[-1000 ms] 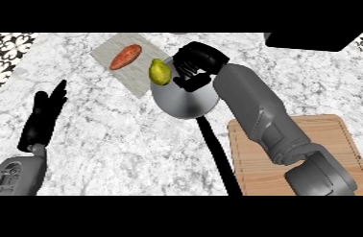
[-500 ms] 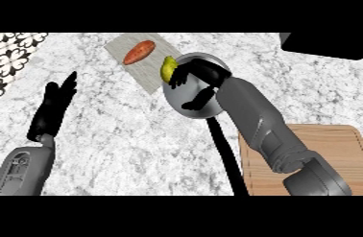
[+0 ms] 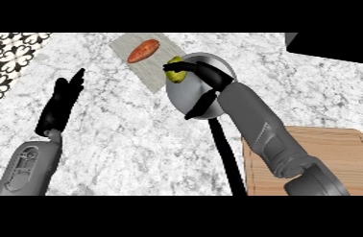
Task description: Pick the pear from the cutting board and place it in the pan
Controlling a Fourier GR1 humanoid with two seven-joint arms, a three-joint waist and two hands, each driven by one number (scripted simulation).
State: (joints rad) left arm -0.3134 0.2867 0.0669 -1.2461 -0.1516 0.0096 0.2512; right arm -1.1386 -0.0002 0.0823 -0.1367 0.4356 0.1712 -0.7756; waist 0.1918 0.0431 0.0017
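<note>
While the right hand (image 3: 202, 75) has its fingers over the yellow-green pear (image 3: 175, 74), the pear sits over the left rim of the grey pan (image 3: 186, 99). Left hand (image 3: 62, 102) rests open, fingers straight, on the tabletop (image 3: 127, 140).

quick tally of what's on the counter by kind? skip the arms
Fruit/veg: 2, the pear at the pan's left rim and a sweet potato
Pans: 1, the pan
Boards: 2, the grey cutting board and a wooden board
Total: 5
</note>
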